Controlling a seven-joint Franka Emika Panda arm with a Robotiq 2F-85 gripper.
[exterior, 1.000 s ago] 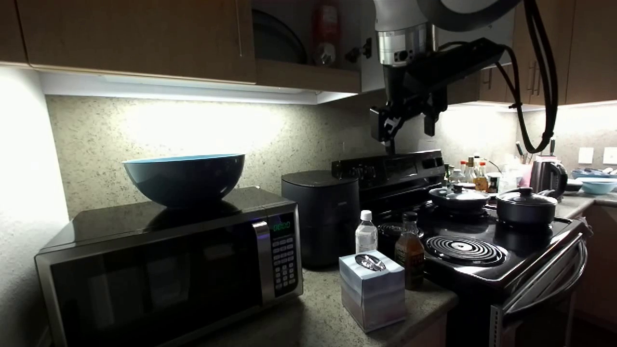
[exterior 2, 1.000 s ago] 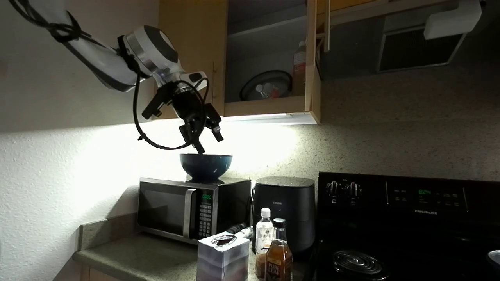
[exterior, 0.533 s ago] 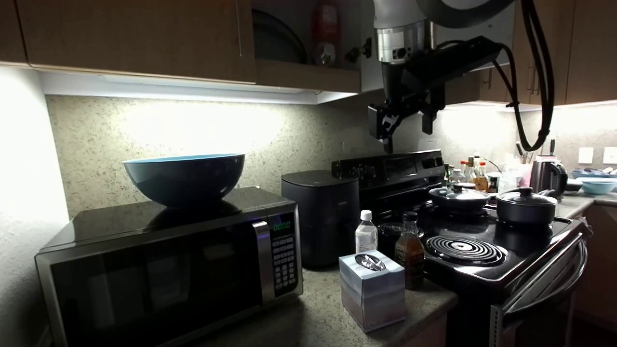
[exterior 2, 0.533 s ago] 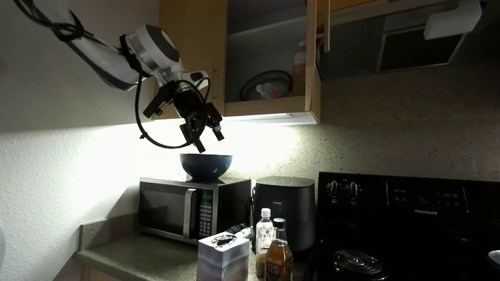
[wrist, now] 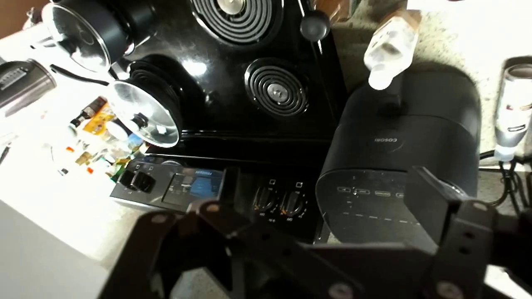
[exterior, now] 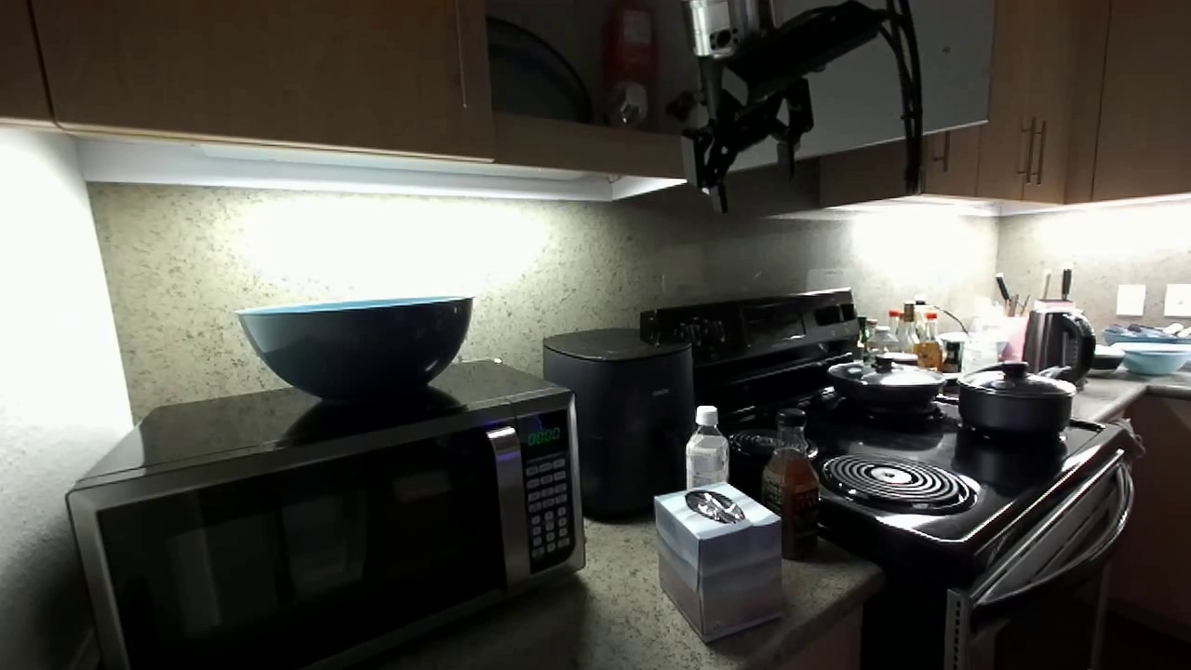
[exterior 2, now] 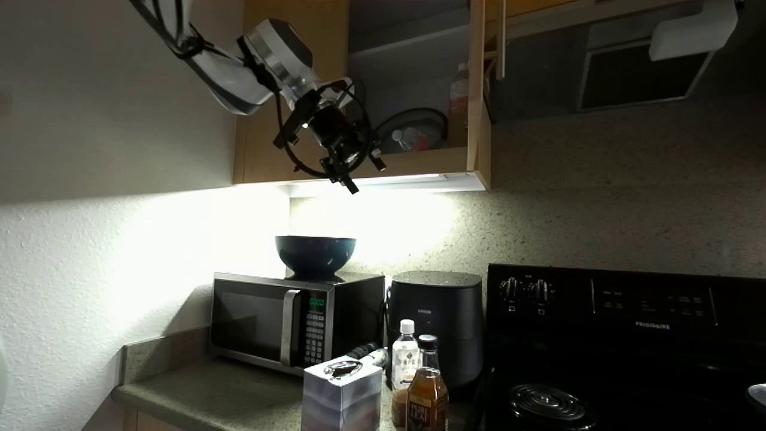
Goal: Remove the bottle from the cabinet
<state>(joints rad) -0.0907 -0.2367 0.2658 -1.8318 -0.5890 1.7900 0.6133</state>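
The brown wooden cabinet (exterior: 260,74) (exterior 2: 407,163) is on the wall with one section open. The bottle (exterior 2: 459,99), reddish with a pale top, stands upright inside, at the right side of the opening. It also shows dimly in an exterior view (exterior: 633,46). A clear bottle (exterior 2: 412,139) with a white cap and a reddish patch lies on the cabinet floor beside it. My gripper (exterior 2: 366,175) (exterior: 756,181) is open and empty, pointing down in front of the cabinet's lower edge. Its spread fingers show in the wrist view (wrist: 332,199); the bottle is out of that view.
Below are the microwave (exterior: 307,521), a dark blue bowl (exterior: 358,349) on it, and a black air fryer (exterior: 619,419). A tissue box (exterior: 721,568), a white-capped clear bottle (exterior: 707,456) and a dark brown bottle (exterior: 791,493) stand near the stove (exterior: 930,530). The open cabinet door (exterior: 893,102) sticks out.
My gripper has risen and moved toward the open cabinet section, rightward and up in an exterior view. It stays open. The bottle and the other objects have not moved.
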